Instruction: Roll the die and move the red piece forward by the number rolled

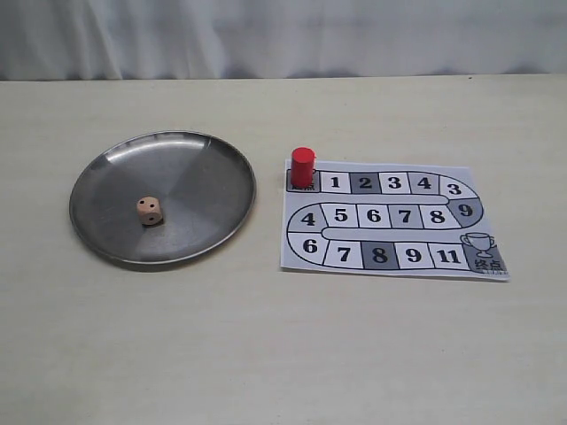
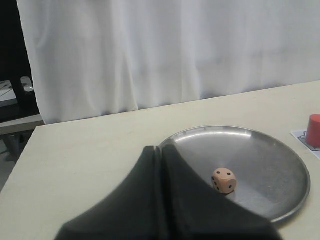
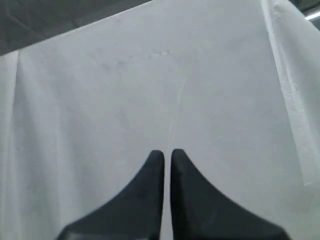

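The pale wooden die (image 1: 149, 210) lies in the round metal plate (image 1: 213, 173) on the left of the table; its top face shows two pips. In the left wrist view the die (image 2: 223, 180) sits just beyond my left gripper (image 2: 162, 148), whose black fingers are pressed together on nothing. The red piece (image 1: 303, 166) stands upright on the start square of the paper board (image 1: 390, 257), left of square 1; its edge (image 2: 314, 131) shows in the left wrist view. My right gripper (image 3: 167, 153) is shut, empty and faces a white curtain. Neither arm appears in the exterior view.
The board's numbered track runs along the top row, curves back, and ends at a trophy square (image 1: 485, 253) at the lower right. A white curtain (image 1: 283, 35) hangs behind the table. Bare tabletop (image 1: 283, 354) lies in front of the plate and board.
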### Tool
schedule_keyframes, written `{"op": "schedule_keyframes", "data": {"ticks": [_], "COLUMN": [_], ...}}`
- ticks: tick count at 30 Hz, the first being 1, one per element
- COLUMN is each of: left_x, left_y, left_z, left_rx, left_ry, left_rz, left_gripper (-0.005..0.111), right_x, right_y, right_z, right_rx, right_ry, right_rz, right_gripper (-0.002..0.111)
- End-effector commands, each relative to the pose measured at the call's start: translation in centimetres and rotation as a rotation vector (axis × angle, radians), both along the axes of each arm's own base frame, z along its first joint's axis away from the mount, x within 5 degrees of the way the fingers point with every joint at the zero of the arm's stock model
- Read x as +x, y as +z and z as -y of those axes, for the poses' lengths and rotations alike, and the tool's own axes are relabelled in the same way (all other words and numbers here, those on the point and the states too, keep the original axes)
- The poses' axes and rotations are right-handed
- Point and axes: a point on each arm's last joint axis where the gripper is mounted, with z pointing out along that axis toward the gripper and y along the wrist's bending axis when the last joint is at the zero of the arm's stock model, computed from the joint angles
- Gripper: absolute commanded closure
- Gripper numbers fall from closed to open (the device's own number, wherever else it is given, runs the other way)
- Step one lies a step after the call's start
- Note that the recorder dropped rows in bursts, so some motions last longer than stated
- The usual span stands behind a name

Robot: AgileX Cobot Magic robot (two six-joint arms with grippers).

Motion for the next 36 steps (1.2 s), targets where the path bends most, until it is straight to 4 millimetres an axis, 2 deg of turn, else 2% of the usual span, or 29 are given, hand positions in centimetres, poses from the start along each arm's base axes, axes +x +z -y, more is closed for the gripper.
{"op": "schedule_keyframes", "data": {"ticks": [1,5,9,15,18,21,25,27,32,36], "left_x": [0.0,0.0,0.0,0.0,0.0,0.0,0.0,0.0,0.0,0.0], "left_y": [0.0,0.0,0.0,0.0,0.0,0.0,0.0,0.0,0.0,0.0], "left_z": [0.1,0.1,0.1,0.1,0.1,0.1,0.1,0.1,0.1,0.1], "left_rx": [-0.003,-0.003,-0.003,-0.003,-0.003,-0.003,-0.003,-0.003,-0.003,-0.003], "left_ry": [-0.01,-0.01,-0.01,-0.01,-0.01,-0.01,-0.01,-0.01,-0.01,-0.01], "left_rz": [0.009,0.009,0.009,0.009,0.009,0.009,0.009,0.009,0.009,0.009], "left_gripper": [0.107,0.107,0.107,0.107,0.107,0.107,0.107,0.107,0.107,0.107], "right_x": [1.5,3.9,7.4,13.5,16.0,18.0,20.7,22.0,25.2,27.2], "right_y": [-1.6,-0.9,-1.0,-4.3,-5.7,-6.3,-6.1,-5.9,-6.3,-7.7], "right_z": [-0.8,-1.0,-1.4,-2.1,-3.9,-7.7,-13.7,-16.4,-23.5,-28.6], "right_rx": [-0.177,-0.196,-0.214,-0.153,-0.19,-0.312,-0.437,-0.481,-0.571,-0.612], "right_ry": [-0.007,0.019,0.049,0.102,0.176,0.306,0.455,0.505,0.608,0.665], "right_rz": [-0.226,-0.435,-0.683,-1.118,-1.261,-1.308,-1.321,-1.336,-1.338,-1.307], "right_gripper": [0.104,0.104,0.104,0.104,0.104,0.104,0.102,0.094,0.064,0.052]}}
